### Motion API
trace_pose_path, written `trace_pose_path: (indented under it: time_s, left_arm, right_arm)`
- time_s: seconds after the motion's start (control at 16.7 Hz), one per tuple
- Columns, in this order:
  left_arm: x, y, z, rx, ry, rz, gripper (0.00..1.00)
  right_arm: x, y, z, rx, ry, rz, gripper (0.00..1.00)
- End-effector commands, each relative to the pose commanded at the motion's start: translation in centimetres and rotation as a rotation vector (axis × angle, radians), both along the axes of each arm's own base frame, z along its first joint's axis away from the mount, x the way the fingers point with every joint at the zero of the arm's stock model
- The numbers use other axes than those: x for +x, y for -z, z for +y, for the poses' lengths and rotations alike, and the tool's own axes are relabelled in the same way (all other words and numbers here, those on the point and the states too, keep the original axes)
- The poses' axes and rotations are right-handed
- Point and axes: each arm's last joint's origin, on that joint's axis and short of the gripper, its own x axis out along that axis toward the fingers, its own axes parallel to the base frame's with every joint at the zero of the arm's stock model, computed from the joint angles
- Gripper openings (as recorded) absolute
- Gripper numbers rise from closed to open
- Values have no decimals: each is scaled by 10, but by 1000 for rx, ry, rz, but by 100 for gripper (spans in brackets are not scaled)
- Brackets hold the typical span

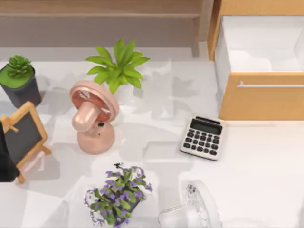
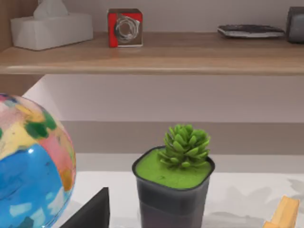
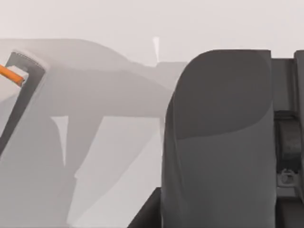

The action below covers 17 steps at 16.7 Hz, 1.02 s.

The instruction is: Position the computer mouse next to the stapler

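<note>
A low, flat dark object with a pale edge, which looks like a book, lies on the wooden shelf (image 2: 156, 54) behind the table, right of a red cube (image 2: 125, 27). I cannot pick out the stapler for certain. A taller dark thing (image 2: 297, 23) stands at the shelf's far right. My left arm (image 1: 4, 156) is parked at the table's left edge, and a black part of my left gripper (image 2: 90, 213) shows low in the left wrist view. In the right wrist view a big dark grey rounded body (image 3: 218, 142) stands close to the camera.
On the table stand a succulent pot (image 1: 19, 80), a small chalkboard (image 1: 21, 137), a pink fan (image 1: 92, 118), a green plant (image 1: 118, 66), a white calculator (image 1: 203, 137), a purple flower pot (image 1: 118, 194) and a clear fan (image 1: 194, 209). An open drawer (image 1: 261, 95) is back right. A globe (image 2: 28, 166) is near my left wrist.
</note>
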Motion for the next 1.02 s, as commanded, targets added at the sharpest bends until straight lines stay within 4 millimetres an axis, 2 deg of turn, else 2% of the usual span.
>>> trace_pose_path:
  time_s: [0.6,1.02]
  left_arm:
    - [0,0,0,0,0,0,100]
    - [0,0,0,0,0,0,100]
  right_arm:
    - [5,-4,-2,-32,0,-64,0]
    - [6,0,-3,-37,1,-67,0]
